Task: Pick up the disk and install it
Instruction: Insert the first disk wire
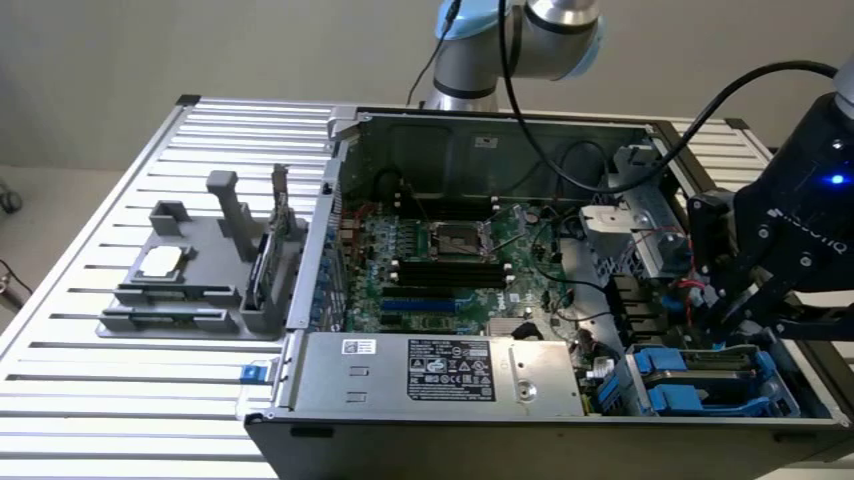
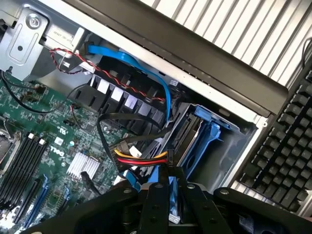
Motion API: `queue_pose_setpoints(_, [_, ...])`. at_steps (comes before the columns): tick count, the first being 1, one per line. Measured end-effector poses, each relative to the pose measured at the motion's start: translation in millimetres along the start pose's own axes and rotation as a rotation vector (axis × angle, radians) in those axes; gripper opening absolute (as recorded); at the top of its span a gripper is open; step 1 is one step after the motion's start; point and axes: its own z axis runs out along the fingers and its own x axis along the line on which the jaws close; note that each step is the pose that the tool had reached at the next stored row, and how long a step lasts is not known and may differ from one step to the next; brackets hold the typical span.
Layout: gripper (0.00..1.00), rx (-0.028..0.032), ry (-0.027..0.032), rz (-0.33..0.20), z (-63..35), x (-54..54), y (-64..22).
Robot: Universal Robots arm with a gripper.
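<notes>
1. Gripper [image 2: 168, 176]: fingers are drawn nearly together with the black power plug at their tips and blue plastic behind. I read that as not clamped on the disk [image 2: 171, 202].
2. Disk location: down in the case [image 1: 534, 440] at its near corner on the exterior view's right, right at the drive bay. I can't tell whether it's touching the bay rails or just clear of them.
3. At the fingertips is the power plug [image 2: 141, 157] with yellow, red and black wires. It's draped close to the bay mouth, probably because it feeds a drive there. My call: snag risk.
4. Bay cage [image 2: 207, 139]: blue plastic, tucked against the case wall, with its open side facing the gripper. That explains the approach angle.
5. Blue data cable [image 2: 146, 68]: runs along the case wall and drops toward the bay, so likely the drive's link.
6. Motherboard [image 2: 44, 146]: lies flat and exposed, as the case is on its side with the lid off. That's why the arm [image 1: 521, 40] can reach in from above.
7. Keyboard [image 2: 287, 161]: outside the case wall, beside the bay corner and apart from the work.
8. Farthest is the grey fixture [image 1: 174, 300] on the table [image 1: 80, 400], at the exterior view's left and well apart from the gripper. It holds a silver chip [image 1: 160, 262] lying flat and a dark card [image 1: 280, 215] upright. Looks like parts staging.
</notes>
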Motion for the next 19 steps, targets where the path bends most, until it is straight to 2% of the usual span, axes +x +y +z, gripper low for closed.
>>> queue_pose_setpoints(5, [0.16, 0.0018, -0.0004, 0.043, 0.2, 0.1, 1.2])
queue_pose_setpoints(19, [0.16, 0.0065, 0.0014, 0.216, 1.8, 0.1, 3.1])
